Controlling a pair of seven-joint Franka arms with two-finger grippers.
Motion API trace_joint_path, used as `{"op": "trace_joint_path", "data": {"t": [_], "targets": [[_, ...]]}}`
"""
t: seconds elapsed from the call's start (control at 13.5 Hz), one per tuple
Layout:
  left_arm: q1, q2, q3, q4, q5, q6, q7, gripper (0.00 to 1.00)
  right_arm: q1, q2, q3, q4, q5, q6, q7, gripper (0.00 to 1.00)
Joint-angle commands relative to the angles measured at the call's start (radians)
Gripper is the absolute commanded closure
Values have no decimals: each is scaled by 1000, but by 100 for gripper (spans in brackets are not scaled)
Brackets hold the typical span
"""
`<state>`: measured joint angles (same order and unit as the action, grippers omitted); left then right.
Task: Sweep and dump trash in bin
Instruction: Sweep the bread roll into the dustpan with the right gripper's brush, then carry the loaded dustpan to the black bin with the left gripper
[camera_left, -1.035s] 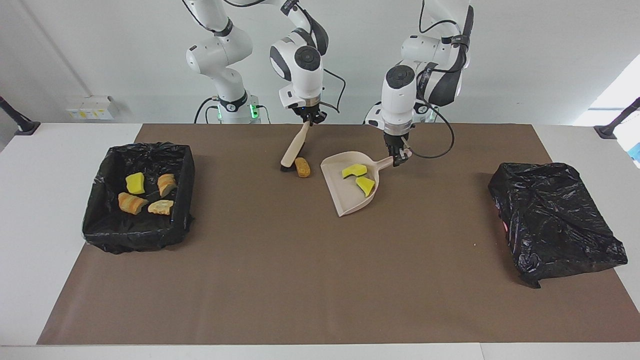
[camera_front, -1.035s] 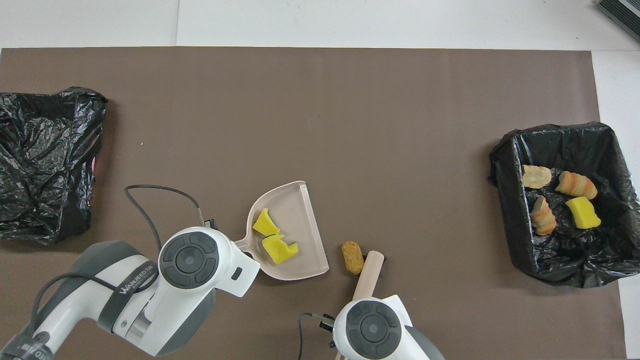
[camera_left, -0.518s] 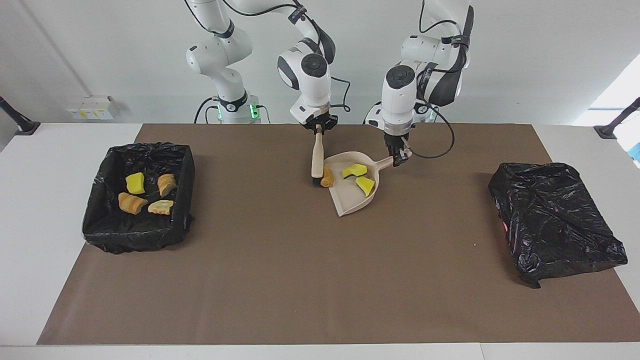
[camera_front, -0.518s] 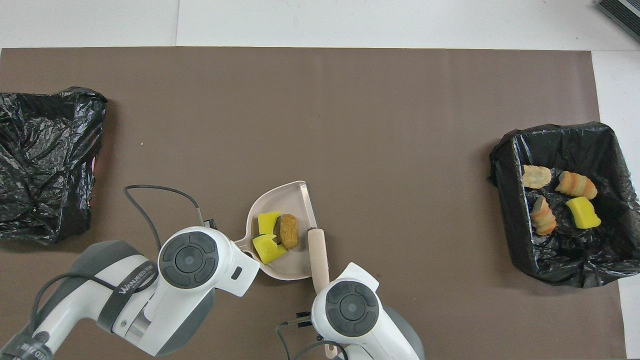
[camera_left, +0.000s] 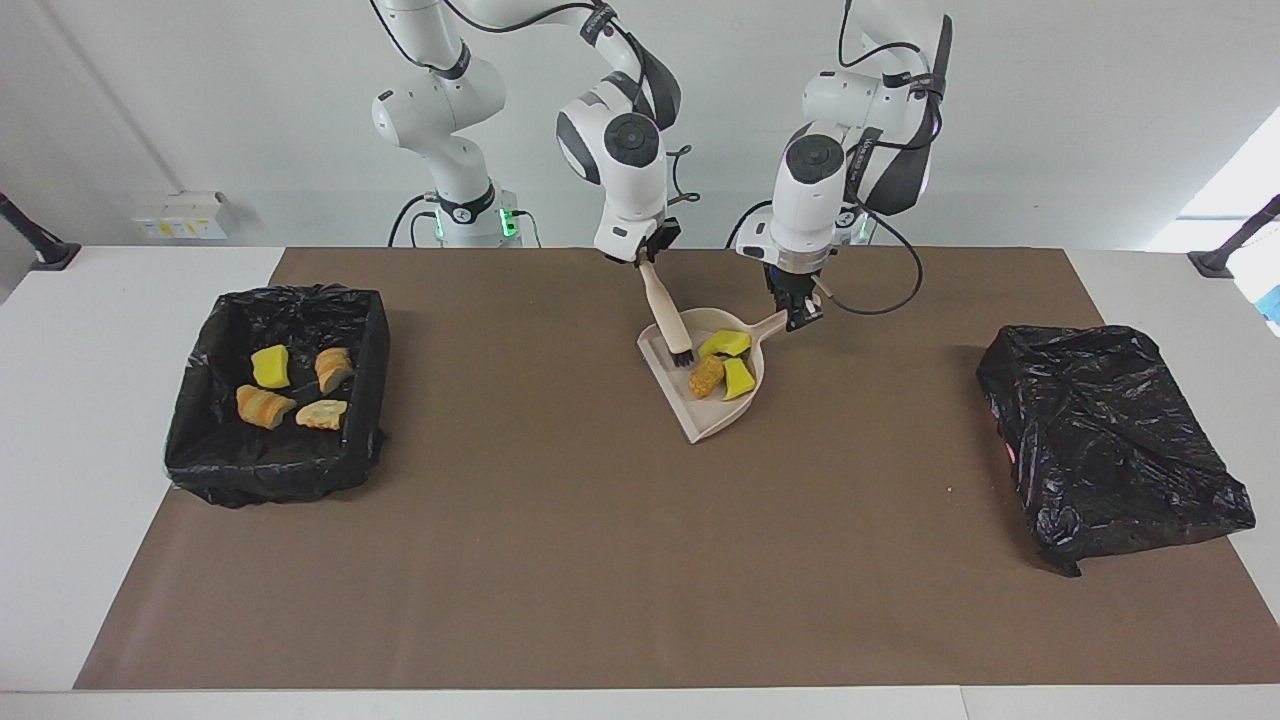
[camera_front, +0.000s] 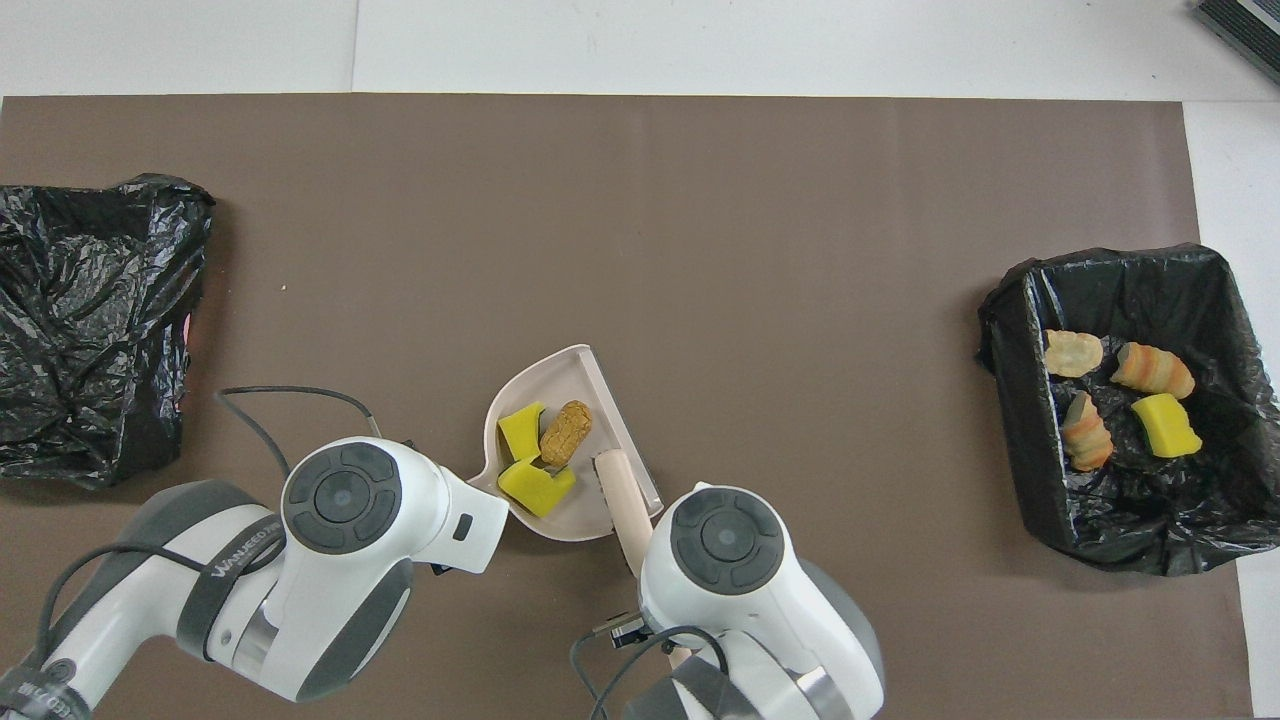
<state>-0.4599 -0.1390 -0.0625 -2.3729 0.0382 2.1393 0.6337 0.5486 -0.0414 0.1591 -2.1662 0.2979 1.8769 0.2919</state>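
Left claw (camera_left: 803, 312) clamped on the beige dustpan (camera_left: 700, 410) handle, right claw (camera_left: 648, 255) gripping the brush (camera_left: 668, 322) (bristles inside the pan), bread-like lump (camera_left: 706, 375) beside two yellow sponge chunks (camera_left: 737, 378).

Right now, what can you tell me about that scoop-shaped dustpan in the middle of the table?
The dustpan is pale beige, plastic by the look of it, with a flat tray, a raised curved back wall and a short handle. The left gripper is shut on that handle. Its open mouth faces the right arm's end of the table. Inside lie two yellow foam chunks and a golden-brown lump. The brush, held by the right gripper, has its dark bristles inside the tray. The pan sits on the brown mat.
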Motion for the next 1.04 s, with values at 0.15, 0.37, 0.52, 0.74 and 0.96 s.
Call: {"op": "trace_joint_path", "data": {"t": [0.15,0.37,0.52,0.74,0.96], "targets": [[42,-14,12,27,-46,4,-17,100,-107,-113,2,23,-60,-111,-28,100],[137,-56,12,82,-44,-28,-9,100,-96,-149,10,-20,-86,-66,42,100],[185,-53,12,144,-46,-115,-9,100,-69,-159,14,-55,-85,-6,99,100],[326,-45,13,254,-44,-257,103,100,61,-101,14,-66,-86,91,269,100],[493,5,13,387,-43,-350,283,100,174,-68,14,-99,-86,160,407,100]]}}
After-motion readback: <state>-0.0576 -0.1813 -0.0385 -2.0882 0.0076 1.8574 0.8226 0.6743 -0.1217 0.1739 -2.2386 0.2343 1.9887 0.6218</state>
